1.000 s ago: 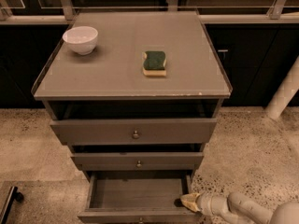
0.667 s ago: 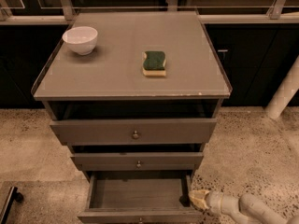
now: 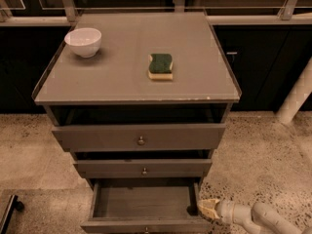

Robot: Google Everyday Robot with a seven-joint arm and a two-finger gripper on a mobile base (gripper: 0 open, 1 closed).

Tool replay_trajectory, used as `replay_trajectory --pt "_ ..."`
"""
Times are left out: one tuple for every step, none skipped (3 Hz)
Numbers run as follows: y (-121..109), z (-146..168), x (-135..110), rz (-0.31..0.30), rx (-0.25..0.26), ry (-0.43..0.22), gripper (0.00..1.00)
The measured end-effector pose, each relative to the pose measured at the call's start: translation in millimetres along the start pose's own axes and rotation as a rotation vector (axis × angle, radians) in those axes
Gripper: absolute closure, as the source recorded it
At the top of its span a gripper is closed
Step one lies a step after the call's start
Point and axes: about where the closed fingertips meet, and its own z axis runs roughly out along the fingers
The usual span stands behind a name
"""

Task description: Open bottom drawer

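Note:
The grey cabinet has three drawers. The bottom drawer (image 3: 146,224) is pulled out, its empty inside showing and its front edge at the bottom of the camera view; its knob is cut off by the frame edge. The middle drawer (image 3: 144,168) and top drawer (image 3: 140,137) stand slightly out, each with a small round knob. My gripper (image 3: 206,209) is low at the right, just outside the bottom drawer's right side wall, with the pale arm (image 3: 258,218) running off to the lower right.
A white bowl (image 3: 83,41) and a green and yellow sponge (image 3: 160,66) sit on the cabinet top (image 3: 122,77). A white post (image 3: 298,94) stands at the right. Dark cabinets line the back. The floor is speckled stone.
The gripper has drawn back to the right, from the drawer's inner right corner to just outside its side wall. The bottom drawer stays pulled out.

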Motion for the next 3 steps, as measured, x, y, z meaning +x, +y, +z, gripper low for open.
replay_trajectory --pt "0.1 0.3 0.0 0.000 0.000 0.000 0.13" --pt "0.1 0.3 0.0 0.000 -0.001 0.000 0.00" --pt "0.2 0.4 0.0 0.000 -0.001 0.000 0.00"
